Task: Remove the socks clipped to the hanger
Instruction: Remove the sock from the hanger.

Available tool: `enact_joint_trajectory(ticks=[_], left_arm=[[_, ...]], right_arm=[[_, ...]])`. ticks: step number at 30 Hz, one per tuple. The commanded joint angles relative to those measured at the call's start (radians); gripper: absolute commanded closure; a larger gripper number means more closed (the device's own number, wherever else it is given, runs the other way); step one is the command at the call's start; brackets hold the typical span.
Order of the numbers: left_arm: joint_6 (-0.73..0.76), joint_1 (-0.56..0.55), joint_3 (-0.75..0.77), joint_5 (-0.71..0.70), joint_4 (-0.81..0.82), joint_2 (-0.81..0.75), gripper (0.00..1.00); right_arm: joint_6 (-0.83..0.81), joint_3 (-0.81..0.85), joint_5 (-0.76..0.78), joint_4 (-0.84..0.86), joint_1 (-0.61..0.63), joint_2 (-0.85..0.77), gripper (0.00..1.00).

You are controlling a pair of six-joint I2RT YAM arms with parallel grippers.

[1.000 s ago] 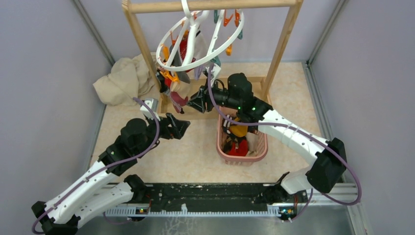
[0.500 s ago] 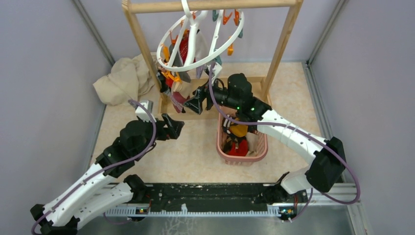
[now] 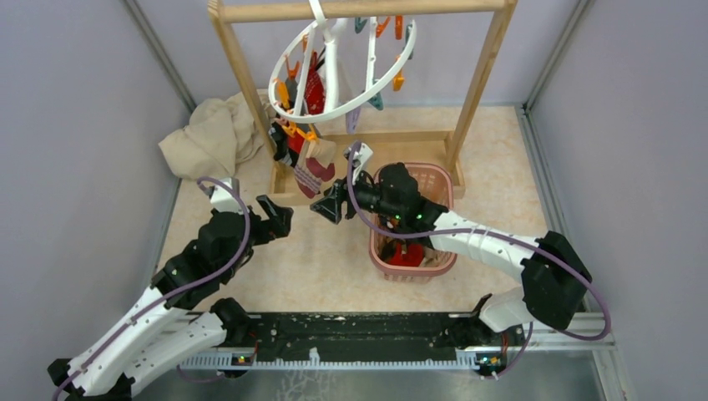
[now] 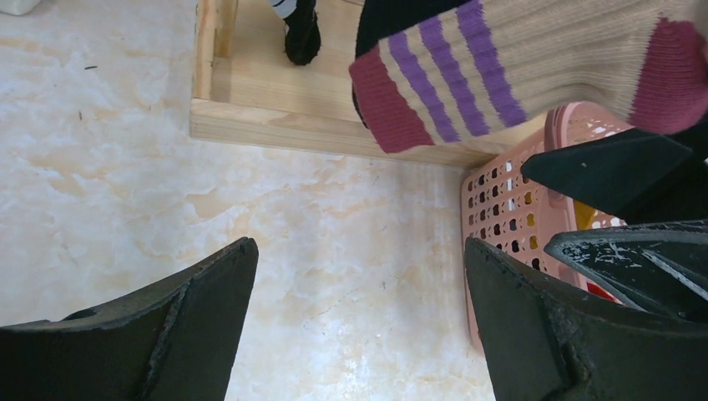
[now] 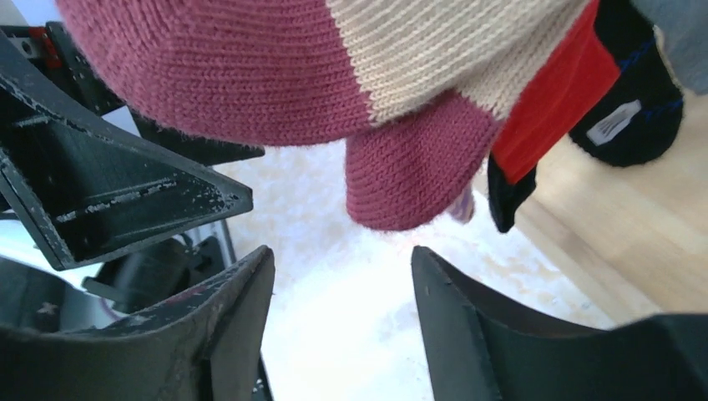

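1. The hanger (image 3: 331, 67) is hung by its hook from the top bar of the wooden rack (image 3: 359, 9), ring tilted. Several socks (image 3: 305, 154) are clipped on its left side, w/ a red sock (image 3: 315, 88) up by the ring and a beige/maroon striped sock (image 4: 518, 67) lowest.
2. L gripper (image 4: 359, 317): fingers spread wide, nothing held. The striped sock is seen above and ahead of it, untouched.
3. R gripper (image 5: 342, 309): released, empty. The sock's maroon toe is seen just over the gap, not pinched.
4. Both grippers are pointed at each other below the sock cluster, near but apart.
5. A pink basket (image 3: 441, 177) w/ socks in it is seen under the R arm, next to the rack base. A beige cloth (image 3: 209, 138) is lying left of the rack.
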Motion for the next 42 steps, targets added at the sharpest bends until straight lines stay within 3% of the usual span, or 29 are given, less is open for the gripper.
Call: enact_joint_trajectory(ticks=[1, 8, 23, 31, 35, 39, 42], left_arm=[[-0.018, 0.004, 0.026, -0.023, -0.025, -0.014, 0.01], [-0.019, 0.004, 0.023, -0.013, -0.024, -0.023, 0.01], [-0.009, 0.004, 0.021, 0.004, -0.011, -0.027, 0.01], [-0.005, 0.004, 0.017, 0.017, 0.003, -0.022, 0.02], [-0.002, 0.003, 0.018, 0.018, 0.0, -0.023, 0.02], [0.004, 0.004, 0.018, 0.021, 0.003, -0.026, 0.02], [0.007, 0.003, 0.018, 0.024, 0.004, -0.026, 0.02]], right_arm=[[0.014, -0.044, 0.086, 0.2, 0.02, -0.062, 0.34], [-0.006, -0.084, 0.202, 0.285, 0.024, -0.058, 0.34], [-0.044, -0.047, 0.3, 0.272, 0.025, -0.008, 0.39], [-0.051, -0.017, 0.288, 0.29, 0.024, 0.039, 0.49], [-0.056, -0.003, 0.279, 0.288, 0.024, 0.042, 0.65], [-0.06, 0.007, 0.271, 0.28, 0.023, 0.032, 1.0], [-0.061, 0.009, 0.262, 0.259, 0.022, 0.012, 1.0]])
